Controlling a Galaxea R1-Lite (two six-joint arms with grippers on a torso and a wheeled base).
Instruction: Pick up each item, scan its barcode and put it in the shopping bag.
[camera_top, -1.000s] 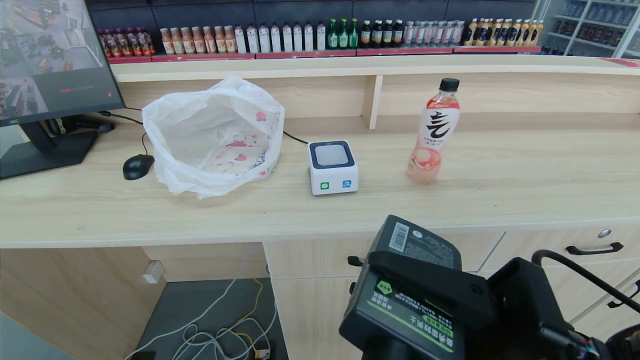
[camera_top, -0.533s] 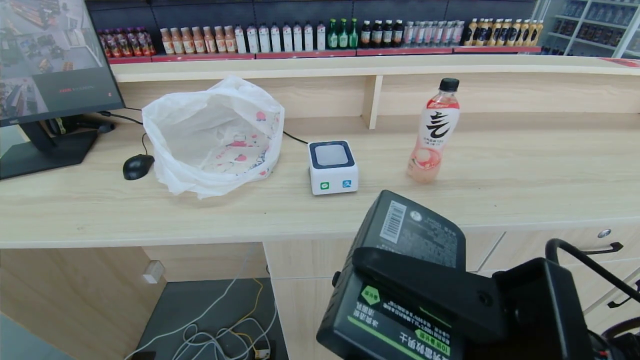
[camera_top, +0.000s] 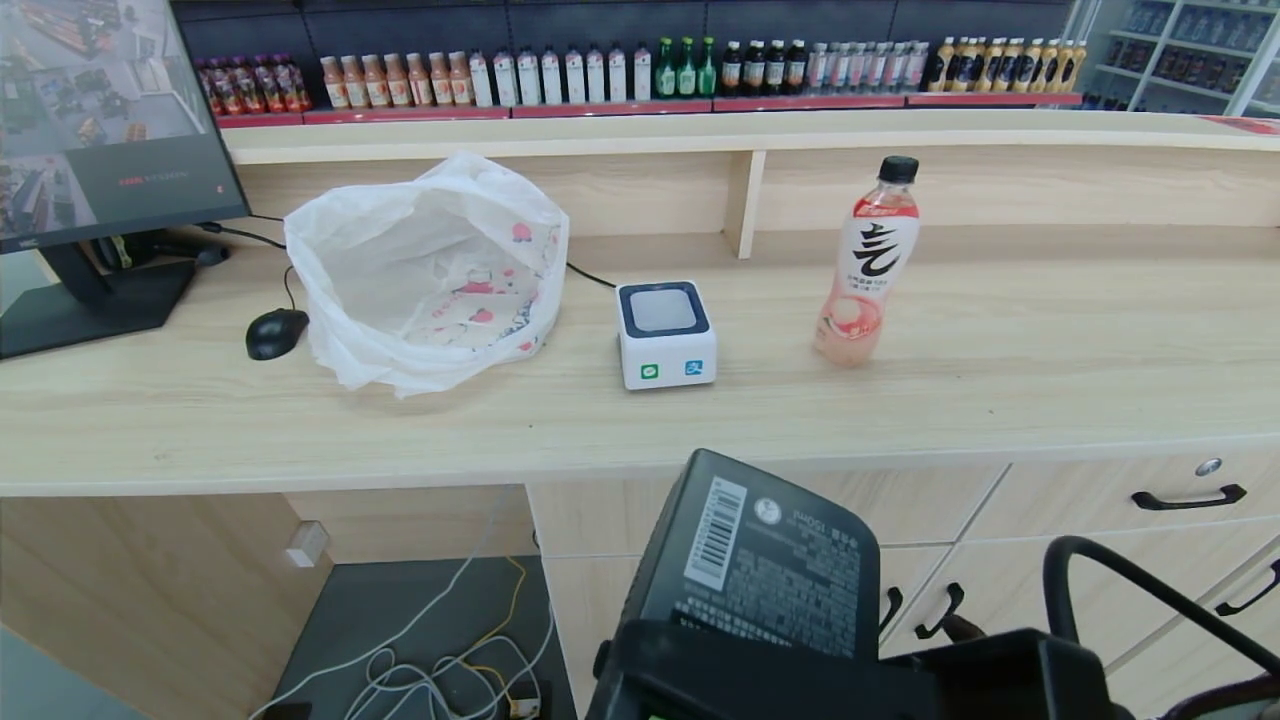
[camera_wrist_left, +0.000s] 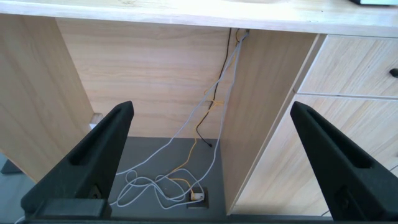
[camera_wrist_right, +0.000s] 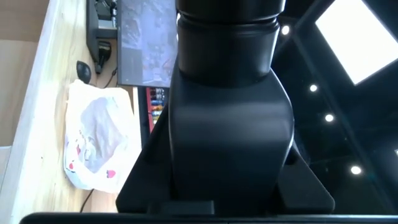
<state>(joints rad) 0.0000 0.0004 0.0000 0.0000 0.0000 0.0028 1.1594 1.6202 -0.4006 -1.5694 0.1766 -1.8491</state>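
L gripper low, fingers wide apart; R gripper raised in front, fingers clamped on black bottle.

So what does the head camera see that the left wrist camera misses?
Head view only: the shopping bag, scanner, pink bottle and a black package with its barcode showing. Left wrist view only: the left gripper, jaws wide open, holding nothing. Both: the loose cables on the floor under the counter.
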